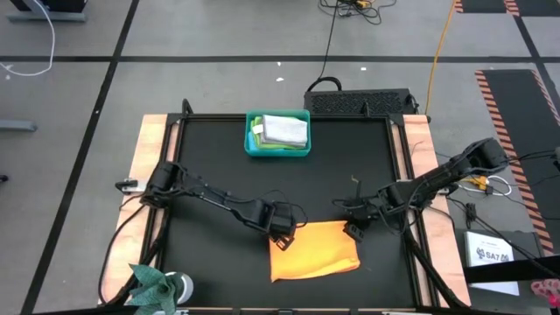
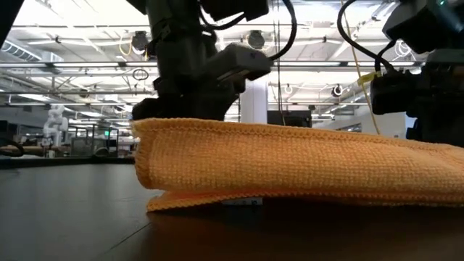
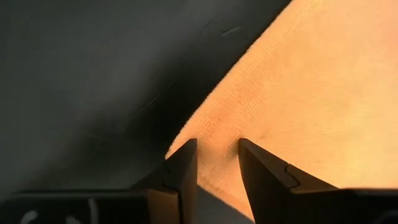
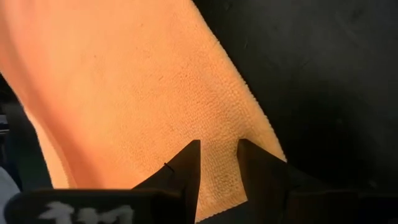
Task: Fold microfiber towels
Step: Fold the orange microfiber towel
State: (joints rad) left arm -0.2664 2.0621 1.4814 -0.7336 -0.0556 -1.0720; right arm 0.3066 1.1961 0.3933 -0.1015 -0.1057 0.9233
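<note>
Pinching evenly at both far corners is what this fold seems to need — the left gripper [image 1: 282, 232] sits at the orange towel's [image 1: 315, 251] ten-o'clock corner and the right gripper [image 1: 353, 229] at its one-o'clock corner, each with fingers narrowly parted astride the edge, and the right has not closed on the cloth so far, while whether the left clamps it I cannot tell. Carry both corners level toward six o'clock so the edges meet square. From above, a bin [image 1: 277, 153] of other towels shows at twelve o'clock — the table-level camera shows instead the doubled layer.

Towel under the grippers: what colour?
Orange-yellow towel, plain with no pattern; clearest in the high view.
</note>
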